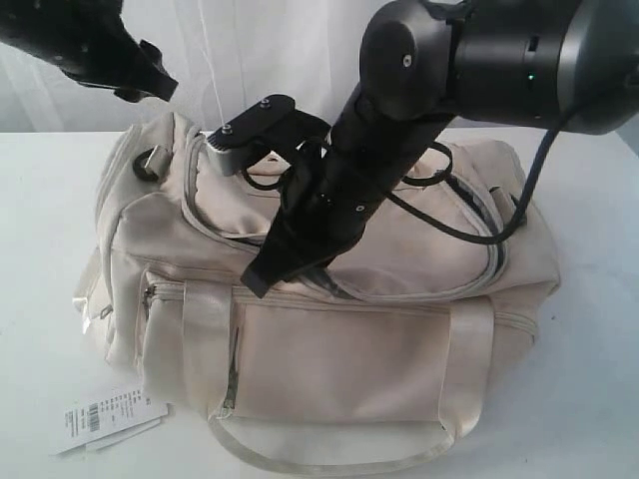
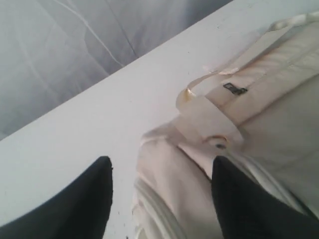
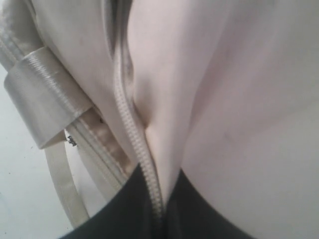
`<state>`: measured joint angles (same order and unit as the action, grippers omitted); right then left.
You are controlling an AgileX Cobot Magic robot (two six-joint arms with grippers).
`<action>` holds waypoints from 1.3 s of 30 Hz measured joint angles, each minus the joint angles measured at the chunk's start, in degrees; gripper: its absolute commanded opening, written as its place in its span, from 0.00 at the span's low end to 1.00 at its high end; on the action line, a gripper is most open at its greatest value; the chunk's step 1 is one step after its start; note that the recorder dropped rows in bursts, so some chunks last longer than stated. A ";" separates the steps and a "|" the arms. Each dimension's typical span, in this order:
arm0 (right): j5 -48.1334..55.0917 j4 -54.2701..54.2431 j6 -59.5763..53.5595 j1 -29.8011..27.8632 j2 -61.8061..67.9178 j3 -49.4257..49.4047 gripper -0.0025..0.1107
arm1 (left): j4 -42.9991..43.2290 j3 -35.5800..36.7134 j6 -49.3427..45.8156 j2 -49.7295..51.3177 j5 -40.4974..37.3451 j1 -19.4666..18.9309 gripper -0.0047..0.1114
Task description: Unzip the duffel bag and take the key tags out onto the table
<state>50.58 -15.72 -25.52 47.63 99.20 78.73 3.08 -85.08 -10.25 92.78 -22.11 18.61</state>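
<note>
The cream duffel bag [image 1: 359, 339] lies on the white table [image 1: 589, 399] with its curved top zipper [image 1: 479, 279] facing up. My right gripper [image 1: 262, 279] reaches across to the bag's front middle. In the right wrist view it [image 3: 158, 172] is shut on the zipper's [image 3: 134, 134] toothed edge, with satin fabric [image 3: 239, 99] bulging beside it. My left gripper [image 1: 150, 92] hangs above the bag's left end. Seen from the left wrist, it [image 2: 162, 162] is open and empty over the bag's end [image 2: 279, 114] and a strap loop [image 2: 199, 109]. The key tags are hidden.
A white barcode label [image 1: 100, 417] lies on the table at the bag's front left corner. A webbing handle [image 1: 329, 454] droops along the front. The right arm's black cable [image 1: 469, 235] loops over the bag top. A pale curtain [image 2: 75, 50] hangs behind the table.
</note>
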 measured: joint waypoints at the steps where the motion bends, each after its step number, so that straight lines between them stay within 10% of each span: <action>1: 0.00 0.00 0.00 0.00 0.00 0.00 0.04 | 0.00 0.00 0.69 -1.52 -2.52 0.00 0.51; 10: 1.24 0.00 0.00 0.00 0.00 0.00 0.34 | -0.21 4.38 2.68 -10.18 -27.64 0.00 0.04; 25: 3.50 3.45 1.02 0.00 -7.18 0.00 0.35 | -9.84 33.16 0.96 -29.68 -10.68 0.00 0.04; 39: 7.66 3.81 2.36 0.00 -7.27 0.00 0.35 | -18.88 34.11 -10.97 -30.35 -9.26 1.28 0.04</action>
<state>58.25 -11.91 -23.16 47.63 91.93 78.73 -15.80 -50.97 -21.22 62.43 -31.37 19.89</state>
